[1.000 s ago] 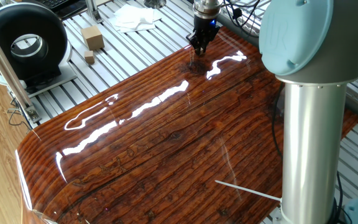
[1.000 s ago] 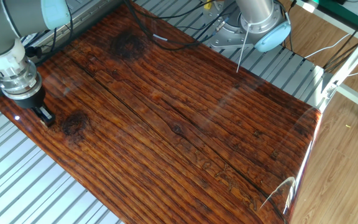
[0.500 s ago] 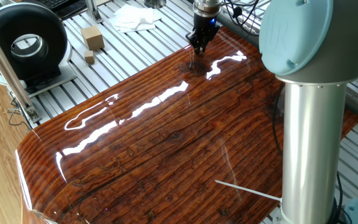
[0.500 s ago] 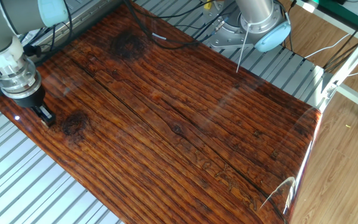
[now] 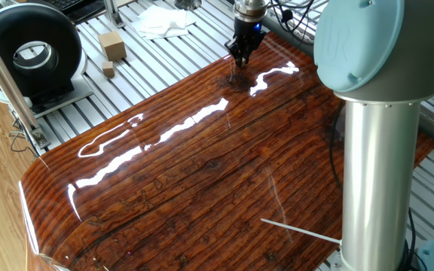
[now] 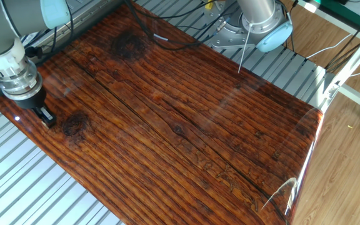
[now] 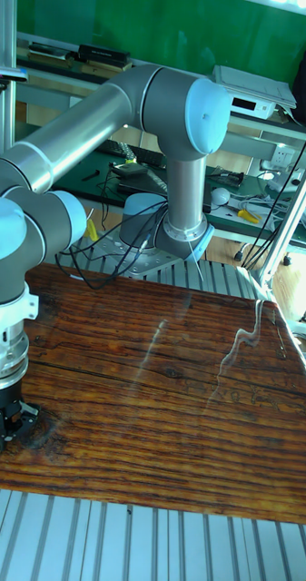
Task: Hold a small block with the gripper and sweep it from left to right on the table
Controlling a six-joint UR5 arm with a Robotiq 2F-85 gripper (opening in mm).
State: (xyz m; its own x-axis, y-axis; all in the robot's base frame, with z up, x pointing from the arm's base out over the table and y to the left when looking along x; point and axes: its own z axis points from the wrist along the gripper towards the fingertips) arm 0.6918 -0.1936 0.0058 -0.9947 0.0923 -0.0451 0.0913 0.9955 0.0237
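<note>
In one fixed view, the end effector (image 5: 240,57) is seen low over the far edge of the desk (image 5: 202,181), its tips at or just above the glossy wood; the small block cannot be made out between them, and whether the fingers are together or apart cannot be told. Two tan blocks (image 5: 111,51) lie off the desk on the grey slatted base, a larger one and a smaller one beside it. In the other fixed view, the end effector (image 6: 44,116) stands at the desk's left end beside a dark knot (image 6: 75,124), and again no block is discernible in it. In the tall fixed view, the end effector (image 7: 9,431) is pressed near the front left corner, with a pale speck at its tip that may be the block. The start of the sweep is judged to be in hand; a steady, level drag to the right along the surface is called for next.
</note>
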